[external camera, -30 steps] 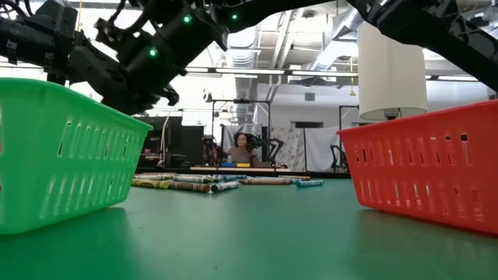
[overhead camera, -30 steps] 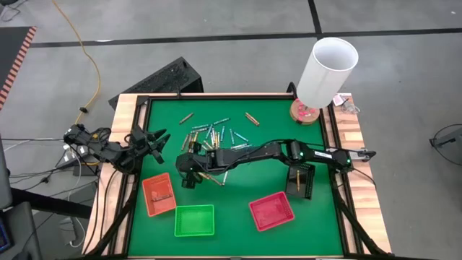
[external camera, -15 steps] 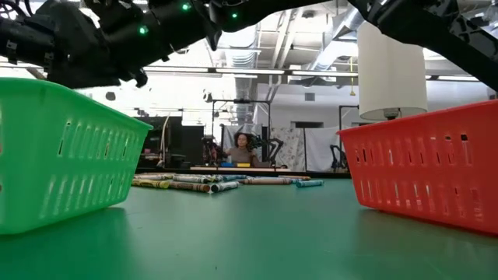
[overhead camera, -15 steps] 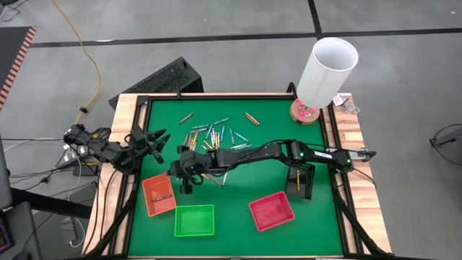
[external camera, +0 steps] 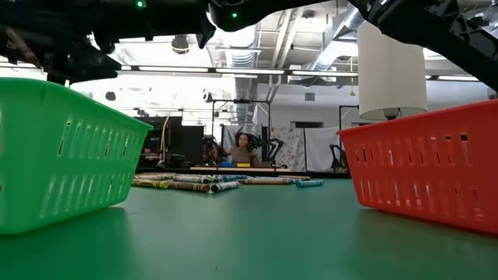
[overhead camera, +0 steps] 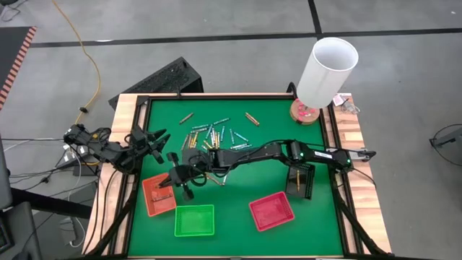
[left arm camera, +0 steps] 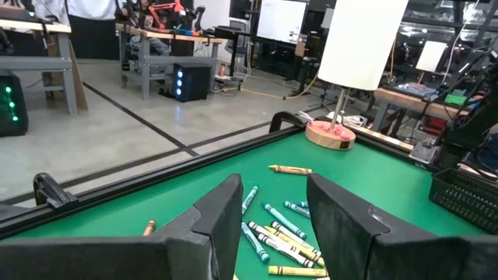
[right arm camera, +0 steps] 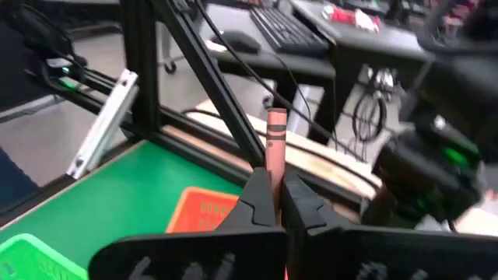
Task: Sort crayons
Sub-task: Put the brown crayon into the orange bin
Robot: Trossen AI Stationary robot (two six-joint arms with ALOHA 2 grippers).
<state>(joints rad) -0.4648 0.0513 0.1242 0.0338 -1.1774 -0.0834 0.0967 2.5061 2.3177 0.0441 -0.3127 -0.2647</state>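
Crayon, reddish-brown, stands upright, clamped between the fingers of the right claw, which hangs at the orange tray's inner edge. Left claw waits at the desk's left rim, fingers apart, holding nothing. Loose crayons lie heaped mid-desk, well apart from the trays. Judgement: carry the claw fully over the orange tray's middle, drop low before releasing so the stick cannot bounce out, and keep clear of the green tray beside it.
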